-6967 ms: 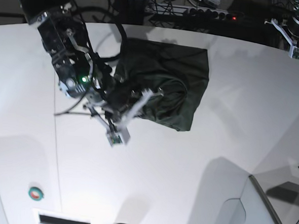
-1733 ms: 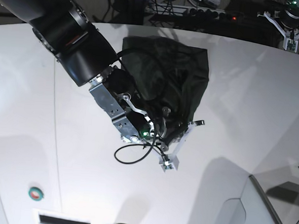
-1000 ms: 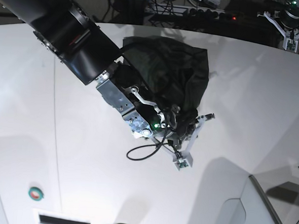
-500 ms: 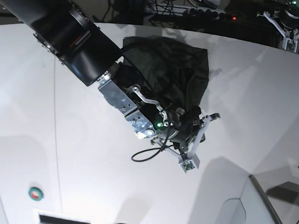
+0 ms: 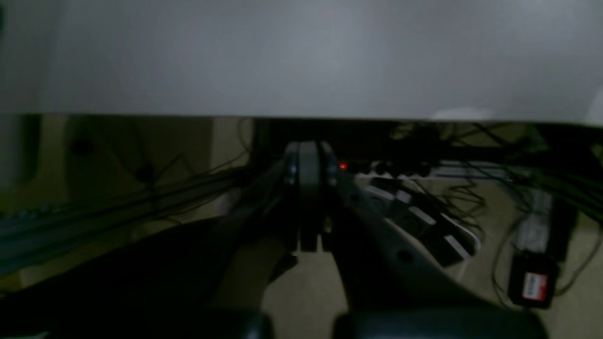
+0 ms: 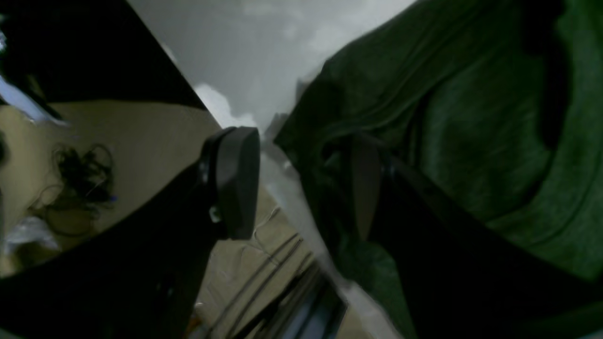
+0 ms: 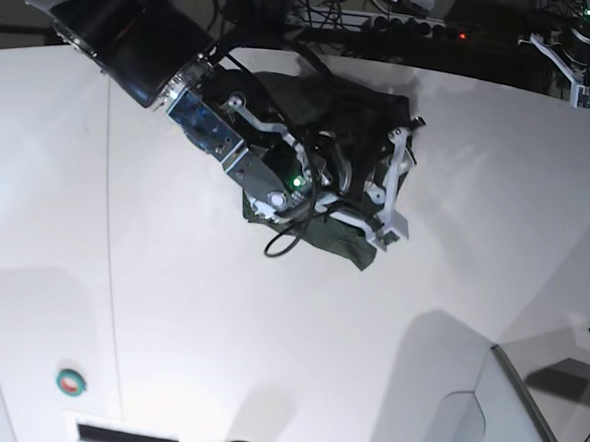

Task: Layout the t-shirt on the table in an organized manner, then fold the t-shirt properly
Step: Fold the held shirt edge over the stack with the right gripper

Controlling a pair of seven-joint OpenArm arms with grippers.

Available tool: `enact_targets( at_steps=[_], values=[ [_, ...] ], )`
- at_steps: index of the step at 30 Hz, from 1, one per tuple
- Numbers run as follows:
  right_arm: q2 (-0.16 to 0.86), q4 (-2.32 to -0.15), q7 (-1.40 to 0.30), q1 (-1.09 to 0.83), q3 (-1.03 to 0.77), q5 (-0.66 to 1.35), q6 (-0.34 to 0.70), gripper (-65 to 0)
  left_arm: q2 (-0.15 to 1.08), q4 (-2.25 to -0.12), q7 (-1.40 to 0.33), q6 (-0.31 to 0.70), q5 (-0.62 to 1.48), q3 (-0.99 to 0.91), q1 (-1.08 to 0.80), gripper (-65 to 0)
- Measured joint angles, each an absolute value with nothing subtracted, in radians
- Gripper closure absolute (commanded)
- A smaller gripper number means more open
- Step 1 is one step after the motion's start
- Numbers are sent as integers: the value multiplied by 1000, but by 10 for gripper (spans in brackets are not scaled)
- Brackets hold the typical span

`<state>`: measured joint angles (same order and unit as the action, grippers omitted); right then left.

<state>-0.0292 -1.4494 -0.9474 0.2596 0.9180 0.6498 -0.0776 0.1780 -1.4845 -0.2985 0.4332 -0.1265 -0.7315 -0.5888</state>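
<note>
Lying bunched, wrinkled: t-shirt (image 7: 327,108) | right end effector (image 6: 301,188) part open | left end effector (image 5: 308,207) closed, empty

We see the table (image 7: 297,351), a broad white top with a curved far edge and 1 thin dark seam line (image 7: 107,270) running front to back on its left part. Lying directly on it, toward the far edge and near the middle, is the t-shirt (image 7: 367,115), dark green and bunched into 1 wrinkled heap, its lower edge resting on the white surface. Near the front left sits 1 small round teal-rimmed button (image 7: 71,381), and just beside it, at the front edge, a dark rectangular slot (image 7: 126,437). In the right wrist view the green cloth (image 6: 476,132) lies against the pale tabletop (image 6: 264,52).
</note>
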Motion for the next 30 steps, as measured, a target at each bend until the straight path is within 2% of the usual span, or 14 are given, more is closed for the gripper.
enact_targets(
  at_steps=[5,8,13,15,18,19,30],
  values=[
    [-35,-1317,-848,259,1039,653,-73,-297,175,-1485,-298,437,-125,-731,-587,0],
    [-57,-1223,-784,254,1043,652,-70,-297,175,-1484,-298,437,-126,-731,-590,0],
    [-52,-1202,-762,256,1043,647,-70,-296,173,-1484,-299,437,-126,-731,-597,0],
    [-64,-1198,-761,257,1043,647,-70,-243,175,-1484,-299,437,-126,-731,-596,0],
    [-80,-1190,-759,257,1043,652,-71,-74,174,-1484,-298,437,-126,-731,-596,0],
    [-83,-1189,-759,256,1043,647,-70,-45,174,-1484,-298,437,-126,-731,-596,0],
    [-126,-1163,-755,285,1126,649,-70,-29,174,-1484,-298,437,-126,-731,-592,0]
  ],
)
